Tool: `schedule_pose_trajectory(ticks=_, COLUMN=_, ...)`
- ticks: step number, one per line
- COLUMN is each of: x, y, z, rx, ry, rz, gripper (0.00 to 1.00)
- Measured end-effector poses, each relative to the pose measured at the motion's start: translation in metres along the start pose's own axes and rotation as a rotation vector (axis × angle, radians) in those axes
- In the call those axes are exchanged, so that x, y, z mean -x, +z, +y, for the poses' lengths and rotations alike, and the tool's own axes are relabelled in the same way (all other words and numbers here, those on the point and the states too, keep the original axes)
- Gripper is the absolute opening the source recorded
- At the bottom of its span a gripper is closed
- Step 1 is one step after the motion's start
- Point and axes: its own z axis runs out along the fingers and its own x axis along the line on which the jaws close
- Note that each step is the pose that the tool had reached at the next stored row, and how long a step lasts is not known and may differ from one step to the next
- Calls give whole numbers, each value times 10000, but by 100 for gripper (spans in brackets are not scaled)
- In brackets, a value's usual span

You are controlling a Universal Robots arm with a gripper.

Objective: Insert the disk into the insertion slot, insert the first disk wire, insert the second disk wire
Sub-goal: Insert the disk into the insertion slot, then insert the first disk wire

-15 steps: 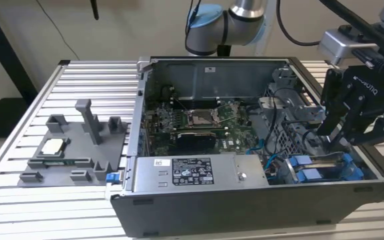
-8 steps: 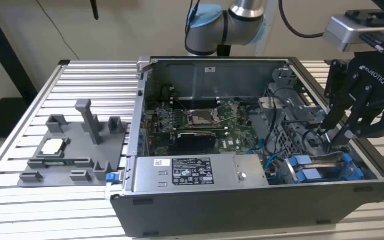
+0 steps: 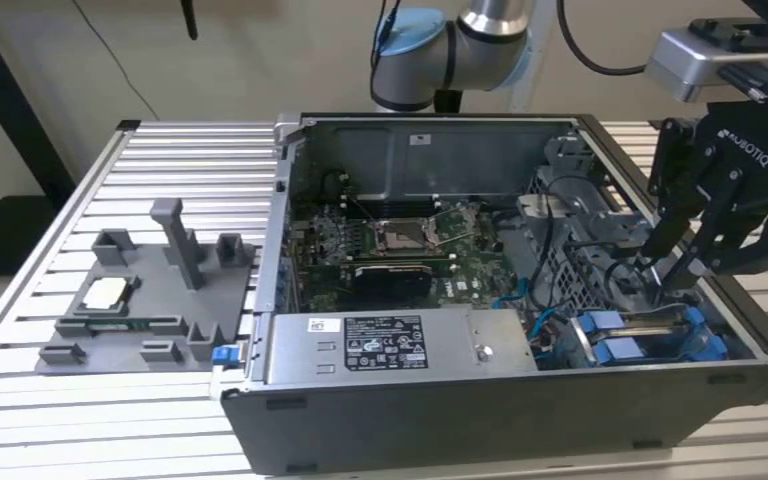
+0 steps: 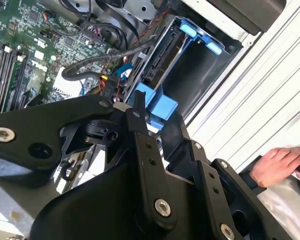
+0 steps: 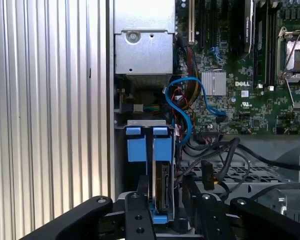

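The disk [image 5: 162,186] stands nearly home in the insertion slot [image 5: 145,123], fingers [image 5: 142,192] part open above its blue carrier; the disk wires seem left to do.

Ribbed table [image 3: 37,400]: computer case [image 3: 491,420], grey fixture [image 3: 157,300].

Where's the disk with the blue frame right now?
The disk stands on edge in the drive cage beside another blue carrier, in the computer case's front corner on the exterior view's right, just below the gripper.
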Motion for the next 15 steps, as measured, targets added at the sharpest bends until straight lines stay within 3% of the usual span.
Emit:
schedule_pose_trajectory(ticks=5, x=58, y=0, z=1, rx=0, ry=0, rz=-8, gripper=40)
schedule_pose_trajectory(ticks=12, x=259, y=43, z=34, rx=7, ry=0, rz=-23, gripper=40)
schedule_pose_trajectory(ticks=15, x=302, y=71, z=47, rx=20, ry=0, rz=-26, gripper=40)
